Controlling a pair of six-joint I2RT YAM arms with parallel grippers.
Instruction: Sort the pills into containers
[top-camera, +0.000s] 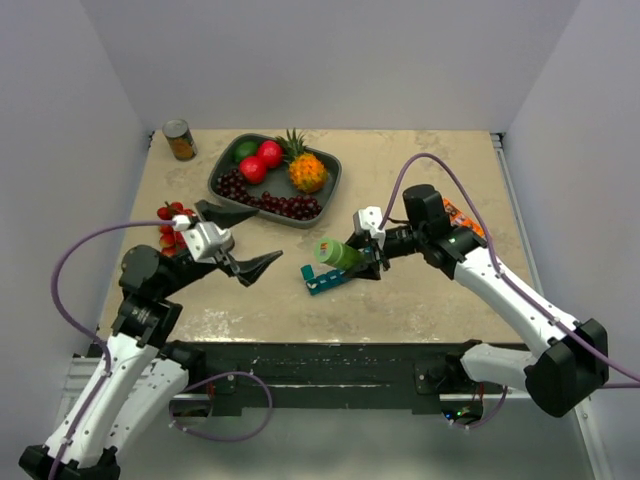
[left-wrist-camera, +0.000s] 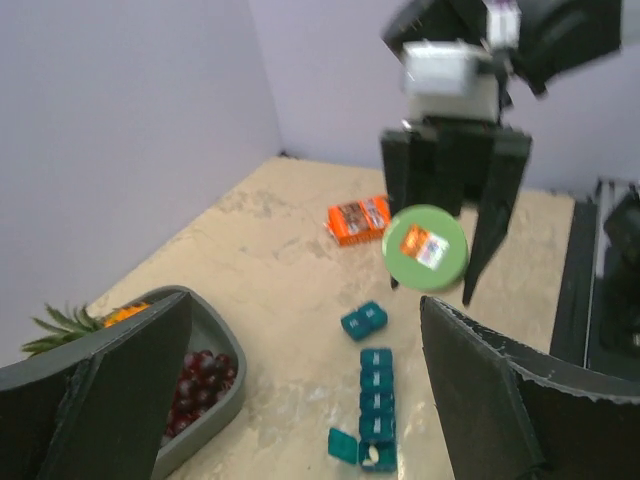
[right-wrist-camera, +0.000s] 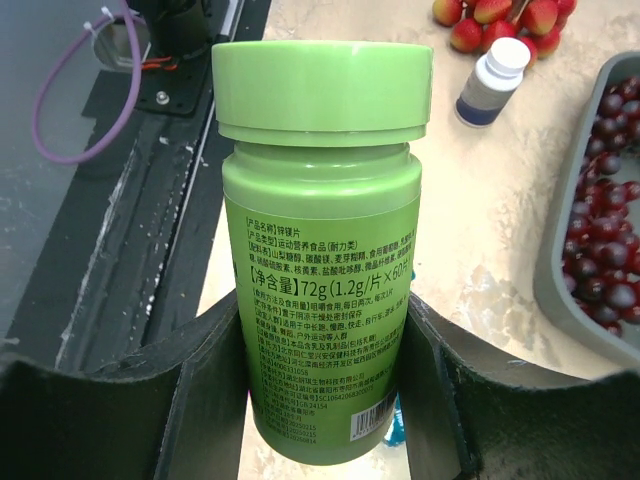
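Right gripper (right-wrist-camera: 322, 305) clamped on the green bottle (right-wrist-camera: 320, 250); left gripper (top-camera: 268, 234) spread wide and empty.

Lower centre of the top view: the containers (top-camera: 322, 279), a teal strip of joined cubes, lie flat on the table (top-camera: 420, 290), just below the bottle in the frame. The left wrist view shows one end cube with its lid open and a second short teal piece lying apart beyond the strip. The bottle is held off the table, both fingers pressing its lower body, capped end pointing toward the left arm. Left of centre, the left gripper hovers with nothing between its jaws. To the right, an orange packet (top-camera: 462, 218) lies beside the right arm. At the left edge there is a cluster of red fruit (top-camera: 170, 222). Further up is the grey fruit tray (top-camera: 225, 170). In the upper left corner stands a can (top-camera: 180, 140).
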